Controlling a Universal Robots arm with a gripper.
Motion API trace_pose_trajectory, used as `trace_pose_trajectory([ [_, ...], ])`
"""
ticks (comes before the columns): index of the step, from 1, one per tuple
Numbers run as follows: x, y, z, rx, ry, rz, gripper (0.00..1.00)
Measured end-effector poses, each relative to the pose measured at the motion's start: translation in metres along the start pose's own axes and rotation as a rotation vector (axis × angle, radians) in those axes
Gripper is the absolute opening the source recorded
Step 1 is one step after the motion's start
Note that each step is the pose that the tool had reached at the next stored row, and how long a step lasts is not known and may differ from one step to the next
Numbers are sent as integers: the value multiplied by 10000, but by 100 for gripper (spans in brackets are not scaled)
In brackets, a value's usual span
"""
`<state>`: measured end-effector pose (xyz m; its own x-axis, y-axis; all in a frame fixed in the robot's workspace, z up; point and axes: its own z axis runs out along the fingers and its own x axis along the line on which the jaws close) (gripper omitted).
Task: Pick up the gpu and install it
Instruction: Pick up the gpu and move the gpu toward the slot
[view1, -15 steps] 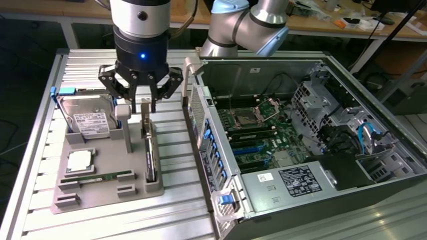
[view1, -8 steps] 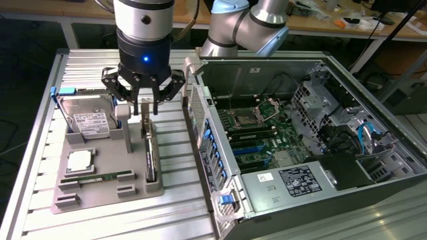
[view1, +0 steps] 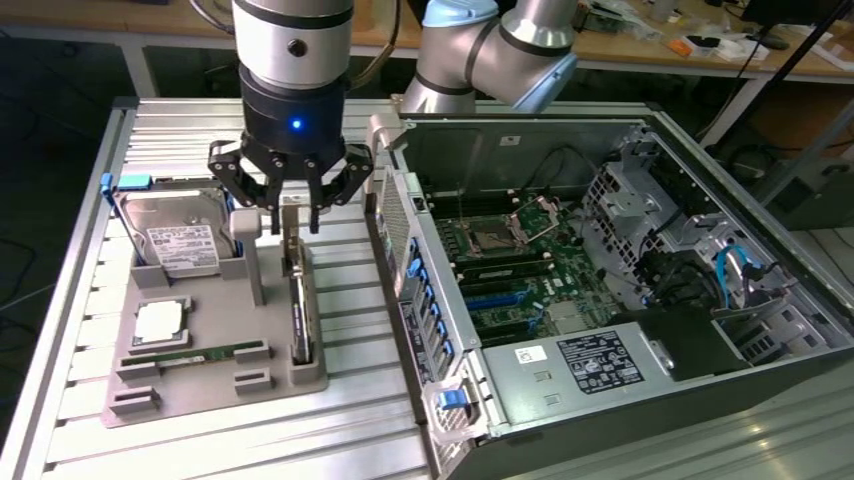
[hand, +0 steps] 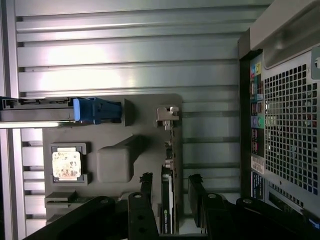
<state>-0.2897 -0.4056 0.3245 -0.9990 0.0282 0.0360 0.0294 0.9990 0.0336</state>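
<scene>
The gpu (view1: 300, 310) is a thin dark card standing on edge in a slot of the grey holder tray (view1: 200, 395). Its pale metal bracket end points toward the back of the table. My gripper (view1: 296, 222) hangs straight over that end, open, with one finger on each side of the card. In the wrist view the gpu (hand: 168, 200) is edge-on, and my gripper (hand: 170, 184) straddles it, the black fingertips (hand: 146, 182) clear of its faces. The bracket (hand: 167, 116) lies beyond the fingers.
The tray also holds a silver hard drive (view1: 180, 243), a processor (view1: 160, 320) and a green memory stick (view1: 194, 353). The open computer case (view1: 747, 330) stands close on the exterior view's right, motherboard (view1: 514, 270) exposed. Its perforated back panel (hand: 290, 125) is near the gripper.
</scene>
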Motion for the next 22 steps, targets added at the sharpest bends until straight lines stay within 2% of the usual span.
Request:
trace_pose_trajectory([
  [9,-40,-2,88,78,-1,-9,42],
  [16,-52,-4,150,115,-2,-18,42],
  [22,-57,-95,206,115,-2,-29,42],
])
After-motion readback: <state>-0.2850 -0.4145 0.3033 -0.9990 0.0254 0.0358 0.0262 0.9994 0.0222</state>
